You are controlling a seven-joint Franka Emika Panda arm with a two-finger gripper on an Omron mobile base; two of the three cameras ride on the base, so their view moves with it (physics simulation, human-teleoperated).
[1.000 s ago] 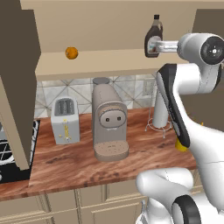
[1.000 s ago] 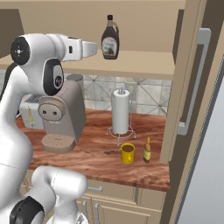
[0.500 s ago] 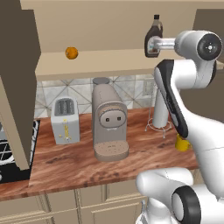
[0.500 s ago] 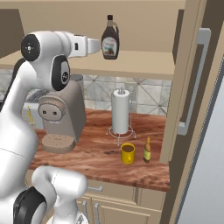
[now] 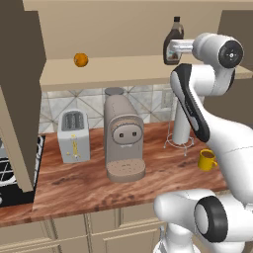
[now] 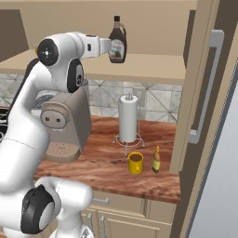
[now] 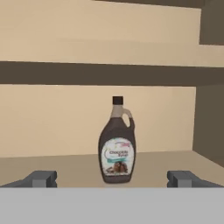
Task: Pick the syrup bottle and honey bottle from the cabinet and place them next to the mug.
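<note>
The syrup bottle (image 7: 117,144) is dark brown with a black cap and white label, and it stands upright on the cabinet shelf (image 5: 123,70). It also shows in the base views as the syrup bottle (image 5: 174,39) (image 6: 117,41). My gripper (image 7: 113,179) is open and level with the bottle's lower half, just short of it. Its fingertips (image 7: 43,178) are spread wide, one to each side of the bottle, with nothing between them. The gripper (image 6: 108,46) reaches in from the front. On the counter, the yellow mug (image 6: 135,162) (image 5: 207,159) has the small amber honey bottle (image 6: 156,160) upright close to its right.
An orange fruit (image 5: 81,60) lies at the left of the shelf. Below stand a toaster (image 5: 73,136), a coffee machine (image 5: 123,138) and a paper towel holder (image 6: 128,118). The cabinet door with a long handle (image 6: 204,83) hangs open at the right.
The arm's upper joints have shifted a little and the hand has edged slightly toward the syrup bottle. The bottle, mug and honey bottle have not moved.
</note>
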